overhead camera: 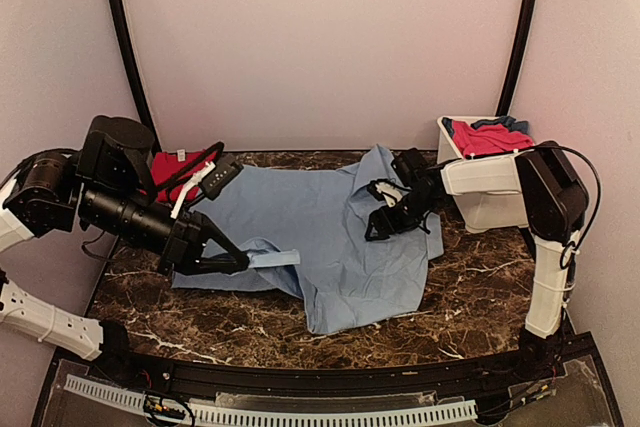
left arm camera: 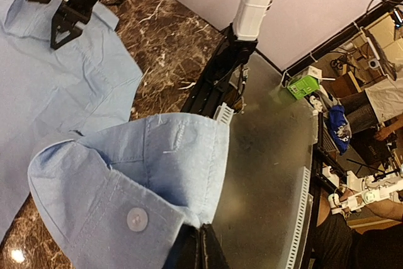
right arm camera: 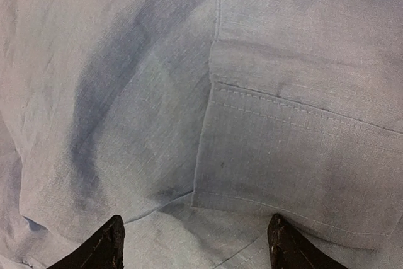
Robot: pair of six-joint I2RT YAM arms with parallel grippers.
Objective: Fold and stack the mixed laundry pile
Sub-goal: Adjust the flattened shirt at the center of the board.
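Blue shirt (overhead camera: 320,237): mid-table, spread, unfolded. We list the left gripper (overhead camera: 238,261) clamped on its cuff and the right gripper (overhead camera: 385,215) open above it. Red clothes (overhead camera: 487,137) wait in the tub (overhead camera: 496,213); we judge folding barely begun.

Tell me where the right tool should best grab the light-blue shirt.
Probably the stitched doubled edge just ahead of the open right tool, coming straight down: the light-blue shirt lies flat there, and that edge offers a ridge to pinch. The left tool is shut on the buttoned cuff.
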